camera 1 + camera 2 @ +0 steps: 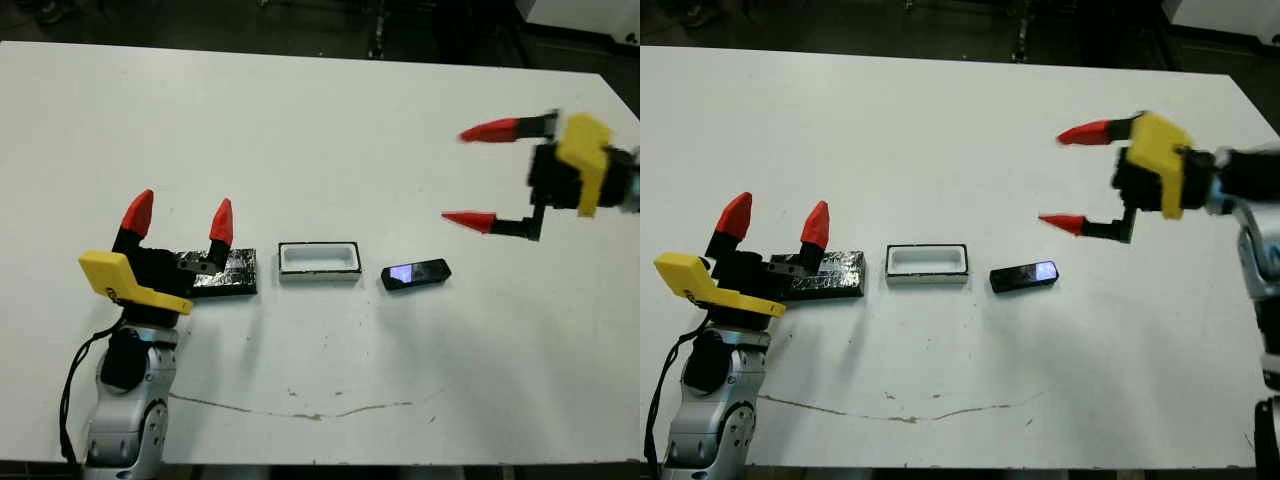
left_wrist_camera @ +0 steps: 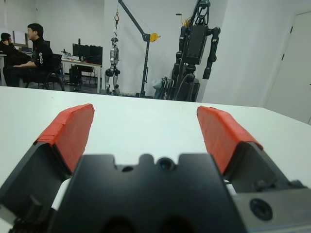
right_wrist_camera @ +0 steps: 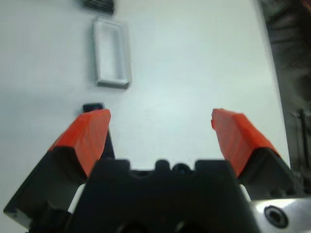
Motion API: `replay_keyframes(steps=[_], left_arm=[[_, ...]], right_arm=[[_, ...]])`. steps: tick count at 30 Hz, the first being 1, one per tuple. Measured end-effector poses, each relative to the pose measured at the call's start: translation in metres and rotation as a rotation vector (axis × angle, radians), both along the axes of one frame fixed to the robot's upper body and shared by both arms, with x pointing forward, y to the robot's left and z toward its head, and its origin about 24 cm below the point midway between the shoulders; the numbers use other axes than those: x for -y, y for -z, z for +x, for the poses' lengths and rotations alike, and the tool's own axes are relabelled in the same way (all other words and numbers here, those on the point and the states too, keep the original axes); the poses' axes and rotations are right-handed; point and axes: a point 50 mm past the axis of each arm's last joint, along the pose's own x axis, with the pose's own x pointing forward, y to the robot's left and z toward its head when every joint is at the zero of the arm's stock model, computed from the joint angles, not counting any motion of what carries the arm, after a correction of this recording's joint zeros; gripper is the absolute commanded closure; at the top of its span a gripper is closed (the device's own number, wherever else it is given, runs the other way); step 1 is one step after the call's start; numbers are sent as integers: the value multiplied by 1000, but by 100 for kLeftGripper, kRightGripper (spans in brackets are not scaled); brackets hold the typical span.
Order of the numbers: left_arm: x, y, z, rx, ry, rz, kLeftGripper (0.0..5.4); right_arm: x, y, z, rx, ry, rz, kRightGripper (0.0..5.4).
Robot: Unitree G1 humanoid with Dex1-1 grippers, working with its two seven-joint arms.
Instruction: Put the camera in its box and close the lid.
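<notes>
Right gripper [image 1: 480, 176] spread wide, empty, well above camera [image 1: 416, 273] nr table's [image 1: 300, 120] middle; glossy bar could skid. Left gripper [image 1: 180, 217] released over lid [image 1: 228, 272], beside box [image 1: 319, 260]

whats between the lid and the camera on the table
The box lies between them, open and empty, with the lid on its left and the camera on its right. A strip of bare table separates it from each. Both eye views show this.

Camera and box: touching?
Apart. The left eye view shows bare white table between the camera and the box.
</notes>
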Motion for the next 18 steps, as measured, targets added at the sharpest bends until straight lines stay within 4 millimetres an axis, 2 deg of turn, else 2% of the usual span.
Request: replay_keyframes(steps=[3,7,11,18], left_arm=[[0,0,0,-1,0,0,1],[0,0,0,0,0,0,1],[0,0,0,-2,-7,2,1],[1,-1,0,-2,-8,-1,1]], right_arm=[[-10,6,5,-83,-81,-97,0],[-24,25,10,-162,-191,-162,0],[-31,41,14,-212,-213,-209,0],[-38,47,15,-191,-210,-293,0]])
